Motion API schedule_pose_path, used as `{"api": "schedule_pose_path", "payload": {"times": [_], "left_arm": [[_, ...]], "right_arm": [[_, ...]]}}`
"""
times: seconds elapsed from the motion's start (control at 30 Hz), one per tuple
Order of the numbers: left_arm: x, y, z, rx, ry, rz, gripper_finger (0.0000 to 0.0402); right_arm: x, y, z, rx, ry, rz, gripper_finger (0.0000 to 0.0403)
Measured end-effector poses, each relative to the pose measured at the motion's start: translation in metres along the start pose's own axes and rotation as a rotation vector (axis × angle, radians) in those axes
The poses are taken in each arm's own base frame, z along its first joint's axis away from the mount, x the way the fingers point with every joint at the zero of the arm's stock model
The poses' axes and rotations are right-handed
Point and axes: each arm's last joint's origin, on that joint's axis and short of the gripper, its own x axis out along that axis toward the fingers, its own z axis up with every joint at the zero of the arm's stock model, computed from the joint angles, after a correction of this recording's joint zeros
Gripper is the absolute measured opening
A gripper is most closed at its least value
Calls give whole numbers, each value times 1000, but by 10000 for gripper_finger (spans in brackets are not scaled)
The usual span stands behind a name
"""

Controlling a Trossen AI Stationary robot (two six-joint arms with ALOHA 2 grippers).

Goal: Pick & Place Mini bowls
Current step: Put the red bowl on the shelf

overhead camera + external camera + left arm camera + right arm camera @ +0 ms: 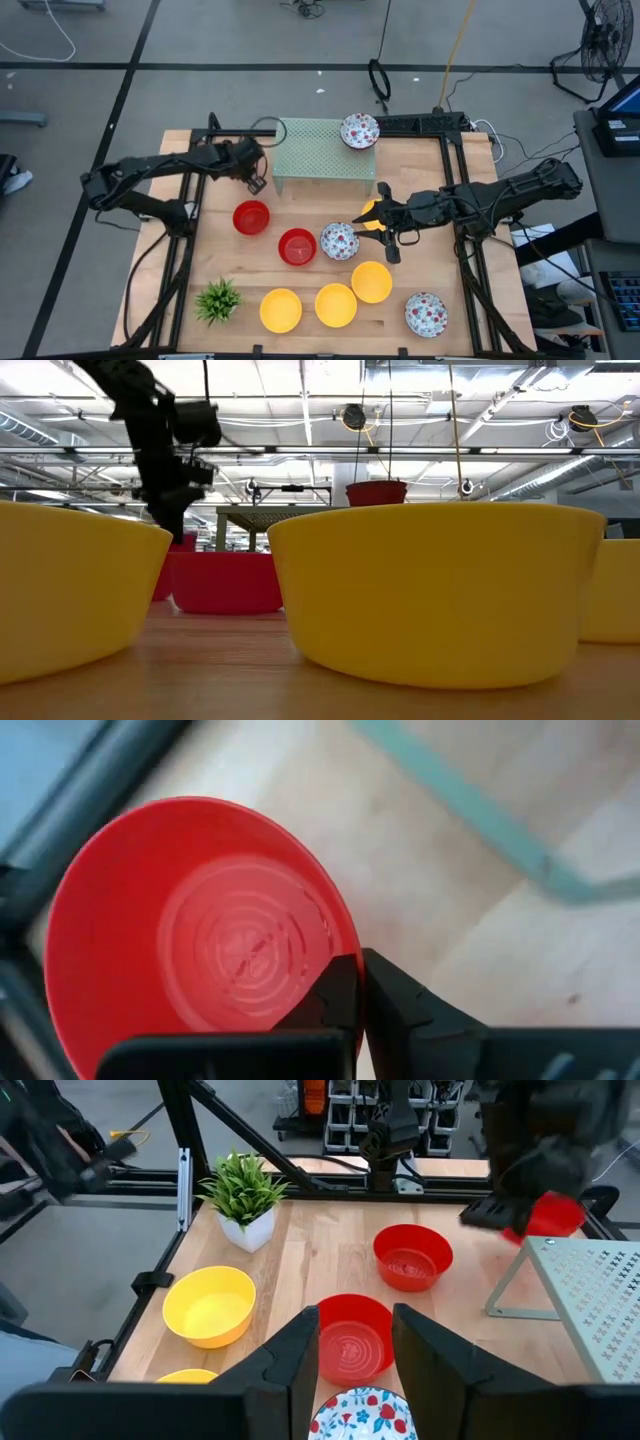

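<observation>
My left gripper [256, 182] hangs beside the green mesh rack's [325, 150] left end, shut on a plain red mini bowl [200, 940], which the right wrist view shows above the rack's corner [552, 1215]. My right gripper [378, 222] is open at mid-table over a partly hidden yellow bowl [367, 212]. Its fingers [355, 1312] stand above a floral bowl [360, 1415] and touch nothing. Two more red bowls [251, 217] [297, 246] rest on the table. A floral bowl [360, 130] sits on the rack's top. My left gripper pinches the red bowl's rim [345, 955], one finger [335, 995] inside the bowl and the other [405, 1005] outside. The bowl is lifted clear of the table and tilted, its opening facing the wrist camera.
Three yellow bowls [281, 309] [336, 305] [371, 281] line the near side, with a floral bowl [426, 313] at the near right. A spiky green plant [218, 298] stands at the near left. Black frame rails [185, 215] run along both table sides.
</observation>
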Motion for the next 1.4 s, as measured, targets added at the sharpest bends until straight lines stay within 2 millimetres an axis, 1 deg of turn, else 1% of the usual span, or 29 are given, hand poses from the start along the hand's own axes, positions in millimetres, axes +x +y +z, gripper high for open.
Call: {"api": "schedule_pose_path", "payload": {"times": [0.07,0.13,0.23,0.37,0.47,0.63,0.8,0.93,1.07,1.27,1.4], "left_arm": [[-20,5,11,-4,-60,10,5],[-43,7,24,9,-157,3,5],[-79,6,40,47,-295,-28,4],[-120,-5,56,118,-437,-83,3],[-136,-24,64,197,-488,-133,3],[-133,-61,69,339,-464,-179,3],[-121,-82,76,409,-419,-181,3],[-113,-86,86,431,-399,-151,5],[-94,-87,93,445,-334,-117,3],[-73,-83,101,440,-247,-80,6],[-66,-79,105,441,-235,-68,4]], "right_arm": [[0,0,0,0,0,0,114],[0,0,0,0,0,0,114],[0,0,0,0,3,0,114],[0,0,-1,-3,14,-2,114],[0,0,-2,-3,15,-2,114],[0,0,-2,-3,19,-2,114],[0,0,-3,-6,32,-4,114],[0,-1,-5,-10,54,-6,114],[0,-1,-6,-11,62,-7,114],[0,-1,-6,-10,59,-7,114],[0,-1,-6,-10,59,-7,114]]}}
